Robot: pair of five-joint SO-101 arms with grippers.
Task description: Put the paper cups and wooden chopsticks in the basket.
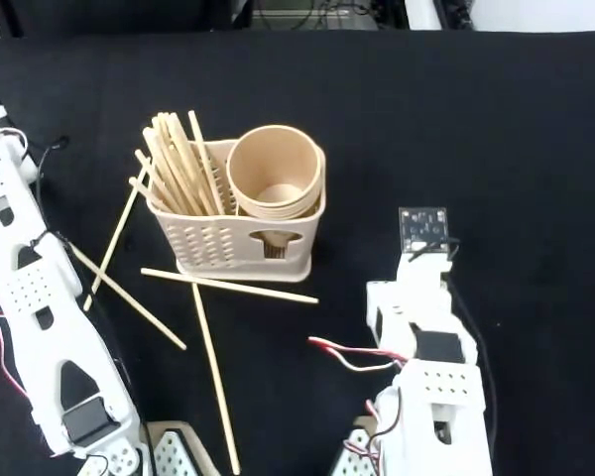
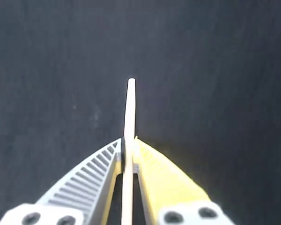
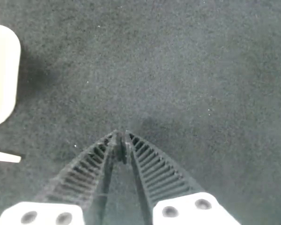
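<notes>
Left end effector (image 2: 129, 142): pinched on one chopstick (image 2: 129, 105), probably for carrying to the basket (image 1: 213, 243).
Right end effector (image 3: 120, 137): closed, empty, right of basket.
Paper cups (image 1: 275, 174): inside basket.
Loose chopsticks (image 1: 228, 286): on surface (image 1: 476, 119), near basket.

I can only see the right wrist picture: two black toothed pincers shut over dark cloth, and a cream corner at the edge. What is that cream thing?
Observer: A corner of the basket. The high view shows paper cups stacked in one of its compartments.
Operator: What's in the other compartment?
Observer: A bundle of wooden chopsticks, standing on end and leaning.
Operator: Is the other arm holding anything?
Observer: Yes, the left gripper is shut on one chopstick, over bare cloth.
</notes>
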